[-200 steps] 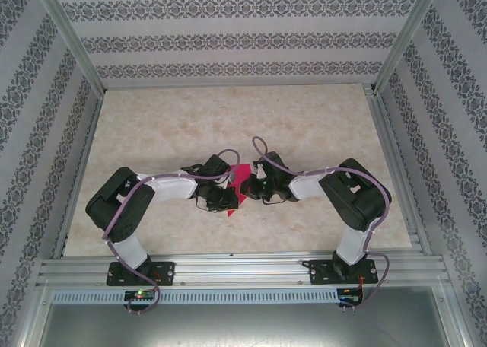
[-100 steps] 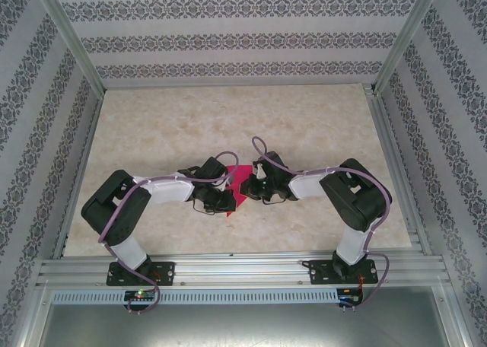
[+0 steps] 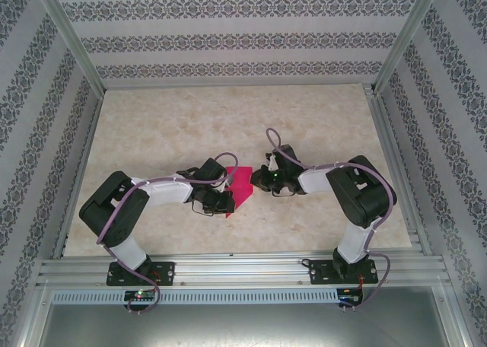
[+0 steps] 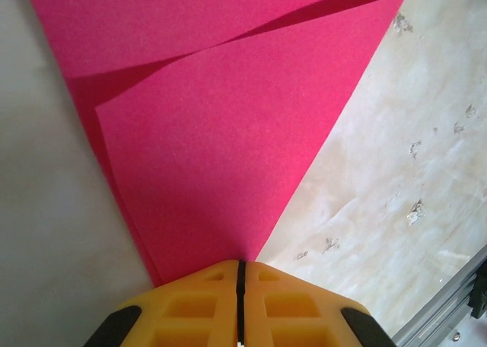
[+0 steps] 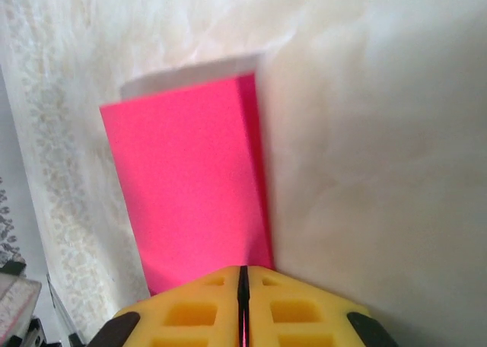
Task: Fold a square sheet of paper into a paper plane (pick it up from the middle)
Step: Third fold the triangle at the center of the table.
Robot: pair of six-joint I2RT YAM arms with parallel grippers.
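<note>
Near the middle of the table [image 3: 152, 126], the left tool [image 4: 240, 269] is clenched on a corner of the square sheet of paper [image 4: 221, 149]. Its yellow fingers [image 4: 190, 309] are pressed flat together, and the magenta layers fan out from between them. The sheet is already doubled: one layer lies over another with their edges a little offset, and the far flap bows upward instead of lying flat. In the top view the paper rests on the table between the two arms, touching the left tool and just beside the right one. The step in hand looks like setting a fold, and doing it well probably calls for the left tool to act as a firm anchor at that corner. The loose layer could then be drawn until its edges meet the layer below, and only then pressed down, since thin paper creases wherever it first buckles. On the right, the right tool [image 5: 243, 275] has its fingers closed together at the near edge of the folded paper. Whether they pinch that edge or merely meet above it cannot be told. Any sliding stroke from that side should run away from the anchored corner.
</note>
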